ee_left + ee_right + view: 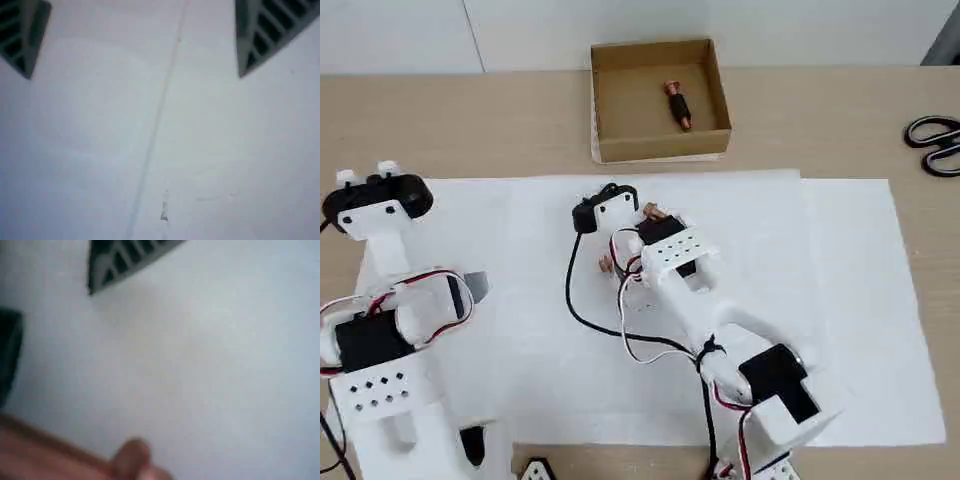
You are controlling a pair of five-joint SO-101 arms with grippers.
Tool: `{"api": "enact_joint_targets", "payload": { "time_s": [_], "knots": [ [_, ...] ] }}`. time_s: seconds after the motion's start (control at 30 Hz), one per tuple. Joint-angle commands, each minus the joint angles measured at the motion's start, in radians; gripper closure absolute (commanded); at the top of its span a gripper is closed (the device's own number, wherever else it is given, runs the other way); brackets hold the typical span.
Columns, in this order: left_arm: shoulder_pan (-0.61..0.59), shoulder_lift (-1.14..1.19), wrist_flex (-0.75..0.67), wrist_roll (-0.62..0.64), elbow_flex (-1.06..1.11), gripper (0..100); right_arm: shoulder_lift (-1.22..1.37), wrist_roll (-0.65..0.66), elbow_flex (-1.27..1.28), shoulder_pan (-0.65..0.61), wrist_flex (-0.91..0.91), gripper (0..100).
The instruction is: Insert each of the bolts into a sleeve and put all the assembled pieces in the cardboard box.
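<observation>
Progress: one assembled piece lies inside the cardboard box. Two copper bolts wait outside the box, beside the right gripper, whose state I cannot tell. Farther from the box, the left gripper hangs apart, empty.

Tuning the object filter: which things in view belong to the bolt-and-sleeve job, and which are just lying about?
Job:
cardboard box
assembled piece inside it
copper part nearer the box, likely a bolt
copper part farther off, likely a bolt

Lying about:
scissors at the table's edge
white sheet covering the table
</observation>
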Motion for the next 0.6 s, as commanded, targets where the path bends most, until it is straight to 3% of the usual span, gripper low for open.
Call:
{"api": "enact_joint_targets", "payload": {
  "time_s": [0.0,0.13,0.37,0.57],
  "knots": [
    [-0.003,-0.015,-0.002,0.000,-0.004,75,0.042,0.005,-0.003,0.028,-0.015,76.4],
    [-0.003,-0.015,-0.002,0.000,-0.004,75,0.045,0.005,-0.003,0.027,-0.015,78.3],
    [-0.003,-0.015,-0.002,0.000,-0.004,75,0.045,0.005,-0.040,0.028,-0.005,97.6],
    [-0.002,-0.015,-0.002,0.000,-0.004,75,0.041,0.005,-0.058,0.028,0.024,98.4]
  ]
}}
